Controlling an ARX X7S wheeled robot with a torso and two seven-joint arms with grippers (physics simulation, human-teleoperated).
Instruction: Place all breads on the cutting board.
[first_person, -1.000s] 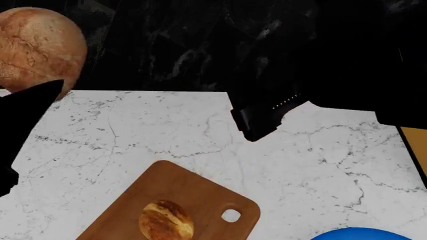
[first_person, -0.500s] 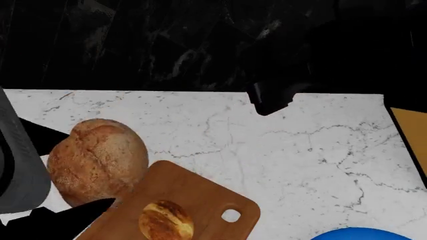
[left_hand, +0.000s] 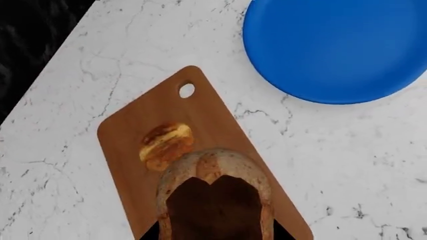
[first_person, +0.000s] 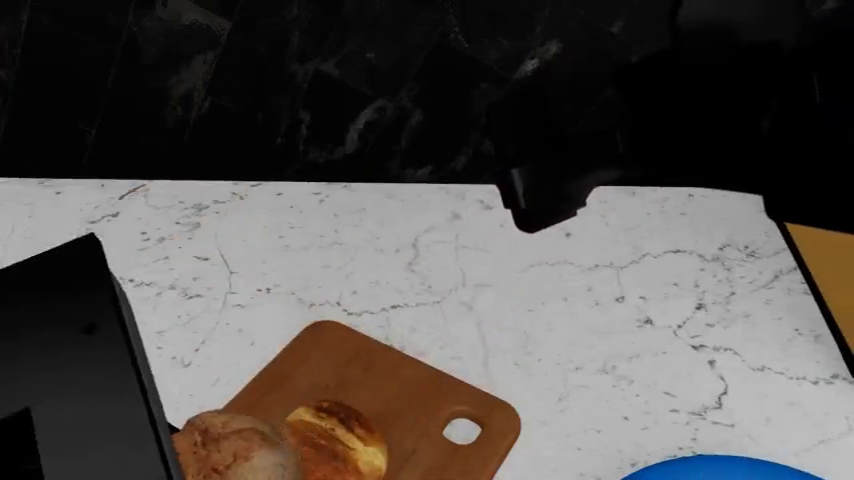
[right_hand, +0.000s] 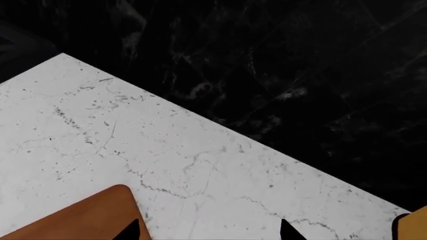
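Left gripper (left_hand: 215, 220): its two dark fingers are clamped on either side of the brown roll, pinching it. Only the finger ends show in the left wrist view; in the head view the arm is a black block at the lower left.

Brown roll (left_hand: 213, 172): the duller, darker bread, sitting between the left jaws and directly over the cutting board. I cannot tell whether its underside already rests on the wood. In the head view it shows at the bottom edge (first_person: 230, 447), right against the black arm.

Golden roll (left_hand: 166, 145): the glossy crackled one, lying on the board just ahead of the left jaws, touching or all but touching the brown roll.

Cutting board (left_hand: 137, 130): brown wood with rounded corners, flat on the marble under the left jaws. Its small hole sits at the corner farthest out from the fingers, past the golden roll.

Blue plate (left_hand: 340, 45): round, well beyond the left jaws and off to one side, apart from the board.

Marble counter (first_person: 534, 300): white with grey veins, carrying board and plate, with a black veined wall behind.

Right gripper (right_hand: 210, 232): two small dark fingertips stand well apart with nothing between them, so the jaws are spread. They hang over bare marble, with one corner of the board just beside one tip.
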